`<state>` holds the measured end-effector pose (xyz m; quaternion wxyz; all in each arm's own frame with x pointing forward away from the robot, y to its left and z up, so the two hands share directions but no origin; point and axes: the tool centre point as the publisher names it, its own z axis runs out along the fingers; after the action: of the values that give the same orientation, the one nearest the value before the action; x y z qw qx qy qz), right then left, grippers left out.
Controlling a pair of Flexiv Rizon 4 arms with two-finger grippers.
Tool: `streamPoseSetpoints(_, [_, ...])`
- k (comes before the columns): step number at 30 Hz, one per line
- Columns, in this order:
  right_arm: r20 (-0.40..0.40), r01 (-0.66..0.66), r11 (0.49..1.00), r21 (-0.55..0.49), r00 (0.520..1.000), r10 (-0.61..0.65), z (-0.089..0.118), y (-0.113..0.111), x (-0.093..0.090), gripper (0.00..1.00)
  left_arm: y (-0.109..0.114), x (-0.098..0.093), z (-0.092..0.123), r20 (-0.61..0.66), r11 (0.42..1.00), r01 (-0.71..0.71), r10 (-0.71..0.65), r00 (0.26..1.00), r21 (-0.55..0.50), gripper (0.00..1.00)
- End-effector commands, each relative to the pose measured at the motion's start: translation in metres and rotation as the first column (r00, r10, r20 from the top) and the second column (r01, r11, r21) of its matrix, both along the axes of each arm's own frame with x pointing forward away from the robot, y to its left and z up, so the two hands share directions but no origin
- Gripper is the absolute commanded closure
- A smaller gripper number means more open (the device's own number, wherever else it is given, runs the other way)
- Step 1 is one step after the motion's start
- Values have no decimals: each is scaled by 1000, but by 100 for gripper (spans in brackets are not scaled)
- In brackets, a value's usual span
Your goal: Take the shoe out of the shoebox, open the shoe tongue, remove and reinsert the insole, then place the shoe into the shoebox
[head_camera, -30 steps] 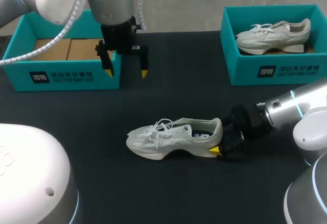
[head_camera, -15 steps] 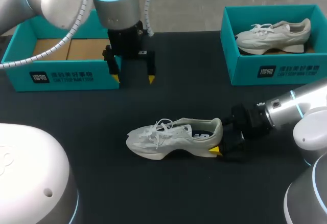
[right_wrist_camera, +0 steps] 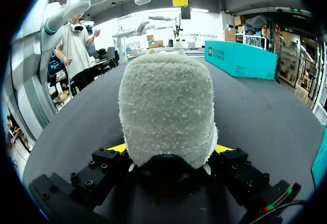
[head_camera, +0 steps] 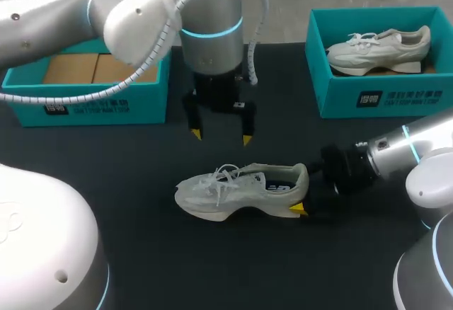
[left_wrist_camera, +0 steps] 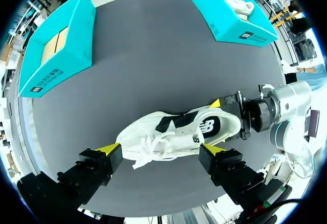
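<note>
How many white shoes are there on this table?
2. One white lace-up sneaker lies on the black table, heel in the right hand; the second white sneaker sits in the teal cardboard shoebox far right.

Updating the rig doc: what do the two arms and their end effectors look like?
The left arm and right arm have smooth silver-grey rounded housings with glowing cyan rings at the joints. A white coiled cable loops around the left wrist. The left end effector and right end effector are black and blocky with bolt heads and two fingers tipped bright yellow.
</note>
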<state>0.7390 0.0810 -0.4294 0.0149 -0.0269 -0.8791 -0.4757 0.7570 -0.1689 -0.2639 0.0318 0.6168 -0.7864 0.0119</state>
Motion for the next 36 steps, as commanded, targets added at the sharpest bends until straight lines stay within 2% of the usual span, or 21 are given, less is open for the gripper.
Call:
streamPoseSetpoints(1, [1,1,1000,-2,1000,-1,-3,2,0,100,-22,4,-22,-20,1000,29,-29,999,11,0])
streamPoseSetpoints(4, [1,1,1000,-2,1000,-1,-3,2,0,100,-32,3,-31,-14,998,58,-58,998,36,0])
streamPoseSetpoints(11, [1,1,1000,-2,1000,-1,-3,2,0,100,-49,5,-50,4,983,181,-181,984,19,0])
streamPoseSetpoints(18, [1,1,1000,-2,1000,-1,-3,2,0,100,-61,12,-68,23,958,285,-286,958,40,0])
streamPoseSetpoints(26, [1,1,1000,-2,1000,-1,-3,2,0,100,-72,18,-87,12,950,309,-310,951,44,0])
streamPoseSetpoints(36, [1,1,1000,-2,1000,-1,-3,2,0,100,-72,21,-110,-19,955,289,-289,957,69,0])
